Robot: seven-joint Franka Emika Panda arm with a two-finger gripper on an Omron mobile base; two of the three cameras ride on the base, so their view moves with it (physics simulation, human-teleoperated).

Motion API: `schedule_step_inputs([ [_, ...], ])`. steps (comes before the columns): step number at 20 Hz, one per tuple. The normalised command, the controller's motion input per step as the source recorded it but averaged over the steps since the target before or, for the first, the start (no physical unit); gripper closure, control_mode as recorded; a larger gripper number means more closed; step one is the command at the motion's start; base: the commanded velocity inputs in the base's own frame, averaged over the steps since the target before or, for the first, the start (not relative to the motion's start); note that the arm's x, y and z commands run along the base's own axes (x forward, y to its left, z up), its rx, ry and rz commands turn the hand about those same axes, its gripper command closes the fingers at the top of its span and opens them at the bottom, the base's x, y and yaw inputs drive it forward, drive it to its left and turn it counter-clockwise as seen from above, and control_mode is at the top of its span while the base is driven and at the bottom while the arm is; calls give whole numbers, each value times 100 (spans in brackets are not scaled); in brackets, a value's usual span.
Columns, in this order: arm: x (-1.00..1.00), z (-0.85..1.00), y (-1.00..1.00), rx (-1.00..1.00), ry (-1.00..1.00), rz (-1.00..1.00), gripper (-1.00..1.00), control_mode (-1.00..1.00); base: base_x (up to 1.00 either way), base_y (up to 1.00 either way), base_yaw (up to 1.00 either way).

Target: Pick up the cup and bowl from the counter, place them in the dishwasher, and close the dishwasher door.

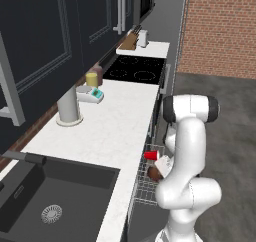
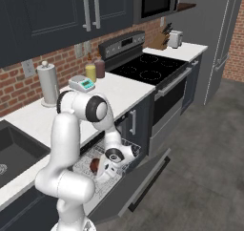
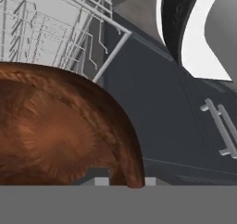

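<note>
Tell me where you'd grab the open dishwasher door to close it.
The dishwasher door hangs open, sloping down toward the floor. Probably best to hook under its outer free edge by the long handle, coming from below on the floor side, then lift toward the rack.

Black sink basin (image 1: 60, 196) with round drain (image 1: 51, 213), at 7 o'clock in the left base view. Grey cylinder (image 1: 68, 106) at 9 o'clock; beside it a white kitchen scale (image 1: 90, 94) with teal display. Behind the scale, a yellow jar (image 1: 91, 79) and a brown jar (image 2: 99, 68). Black cooktop (image 1: 134, 69) at 12 o'clock; beyond it, knife block (image 1: 130, 41) and white toaster (image 1: 143, 37). Brick wall (image 1: 220, 31) at 2 o'clock.
</note>
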Motion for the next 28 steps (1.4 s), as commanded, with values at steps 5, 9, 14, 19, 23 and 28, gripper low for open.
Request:
schedule_step_inputs([
  [5,27,-29,39,7,11,-5,100,-100,0,0,0],
  [9,19,-39,16,4,13,-9,100,-100,0,0,0],
  [14,15,-42,1,2,9,-12,100,-100,0,0,0],
  [19,18,-44,0,0,7,-12,100,-100,0,0,0],
  [23,14,-37,2,0,5,-12,-100,-100,0,0,0],
  [28,11,-24,1,0,4,-12,-100,-100,0,0,0],
])
